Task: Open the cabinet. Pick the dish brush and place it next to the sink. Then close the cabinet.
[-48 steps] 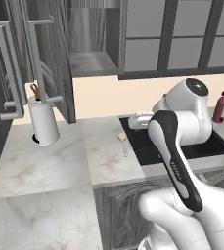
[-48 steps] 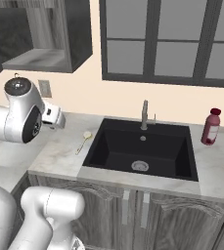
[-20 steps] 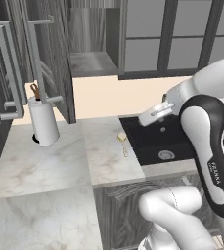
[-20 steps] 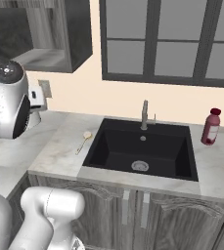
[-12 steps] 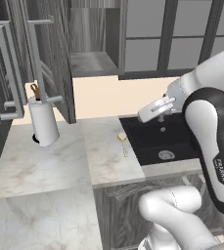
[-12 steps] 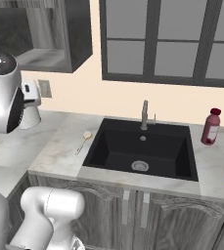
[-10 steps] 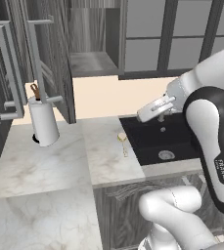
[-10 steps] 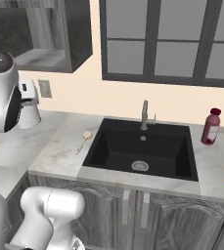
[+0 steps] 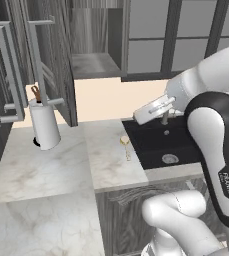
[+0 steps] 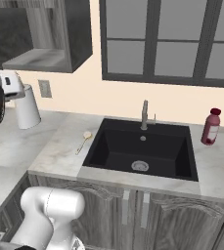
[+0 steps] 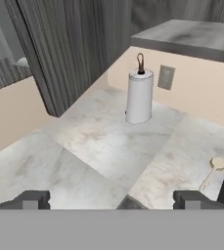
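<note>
One dish brush (image 9: 125, 144) lay flat on the white marble counter (image 9: 51, 170) at the centre of the left base view, just beside the left rim of the black sink (image 10: 142, 151). The cabinet (image 9: 93, 37) stood open at the upper centre, its door (image 9: 48, 55) swung left. The gripper (image 11: 111, 197) hung wide and empty, at the bottom of the hand view. A paper towel roll (image 11: 139, 96) stood upright left of the brush.
</note>
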